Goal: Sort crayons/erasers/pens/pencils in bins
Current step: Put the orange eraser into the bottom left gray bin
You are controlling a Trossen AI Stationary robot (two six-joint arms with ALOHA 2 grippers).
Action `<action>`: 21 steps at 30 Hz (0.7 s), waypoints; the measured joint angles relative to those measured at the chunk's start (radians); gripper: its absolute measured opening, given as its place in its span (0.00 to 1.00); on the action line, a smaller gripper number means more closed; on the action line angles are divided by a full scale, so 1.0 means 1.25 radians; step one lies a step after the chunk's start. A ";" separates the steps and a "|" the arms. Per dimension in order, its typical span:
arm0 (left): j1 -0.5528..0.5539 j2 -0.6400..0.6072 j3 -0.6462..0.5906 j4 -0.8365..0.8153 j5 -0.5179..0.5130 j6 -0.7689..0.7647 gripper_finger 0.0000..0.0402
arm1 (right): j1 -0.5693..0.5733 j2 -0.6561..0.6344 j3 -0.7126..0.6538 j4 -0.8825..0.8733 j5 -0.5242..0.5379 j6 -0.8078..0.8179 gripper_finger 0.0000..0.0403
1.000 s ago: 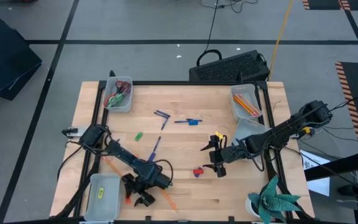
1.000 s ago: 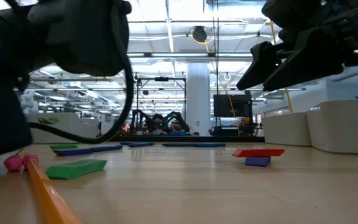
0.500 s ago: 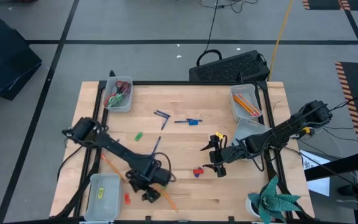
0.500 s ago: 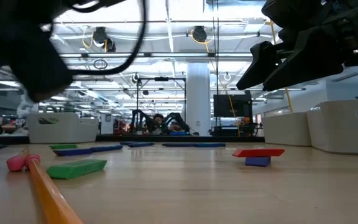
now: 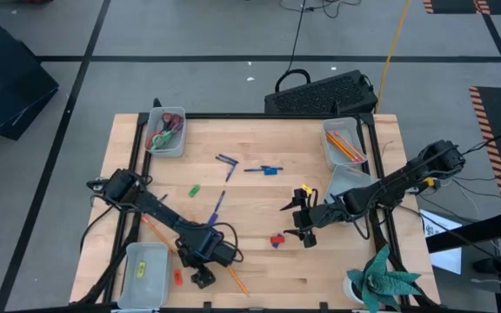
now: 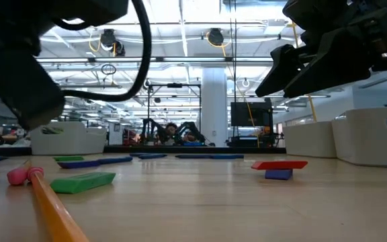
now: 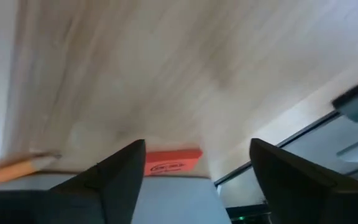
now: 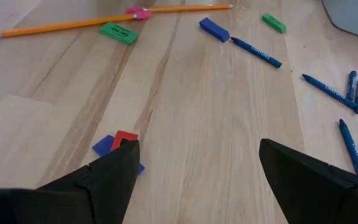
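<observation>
Left gripper (image 5: 201, 276) hovers low at the bench's (image 5: 259, 200) near edge, fingers spread, nothing between them. A red eraser (image 7: 173, 163), a flat printed block, lies just past the fingertips beside the near-left bin (image 5: 143, 271), likely the next pick. An orange pencil (image 5: 233, 278), long and thin, lies close by.

Right gripper (image 5: 305, 219) waits mid-bench, fingers released, above the red and blue erasers (image 8: 120, 146). Blue crayons (image 8: 257, 51) stay scattered on smooth pale wood.
</observation>
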 joint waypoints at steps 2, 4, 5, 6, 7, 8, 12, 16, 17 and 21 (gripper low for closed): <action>-0.007 0.000 0.000 -0.002 0.000 0.019 0.80 | 0.000 0.000 0.000 0.000 0.000 0.000 0.81; -0.015 0.000 0.000 -0.004 0.001 0.041 0.86 | 0.000 0.000 0.000 0.000 0.000 0.000 0.81; -0.018 0.000 0.000 -0.010 -0.003 0.039 0.88 | 0.000 0.000 0.000 0.000 0.000 0.001 0.81; -0.024 0.000 0.000 -0.017 -0.010 0.029 0.89 | 0.000 0.000 0.000 0.000 0.000 0.003 0.81; -0.031 0.000 0.000 -0.021 -0.017 0.020 0.90 | 0.000 0.000 0.000 0.000 0.001 0.006 0.81; -0.042 0.000 0.000 -0.021 -0.024 0.017 0.90 | 0.000 0.000 0.000 0.001 0.001 0.006 0.81; -0.089 -0.001 0.000 -0.026 -0.081 0.015 0.88 | -0.002 0.000 0.000 0.003 0.002 0.005 0.81; -0.113 -0.002 0.002 -0.029 -0.106 -0.003 0.85 | -0.010 0.000 0.000 0.003 0.002 0.005 0.81; -0.119 -0.002 0.002 -0.032 -0.119 -0.005 0.84 | -0.012 0.000 0.000 0.003 0.002 0.004 0.81; -0.145 -0.003 0.004 -0.049 -0.156 -0.012 0.81 | -0.016 0.000 0.000 0.004 0.003 0.004 0.81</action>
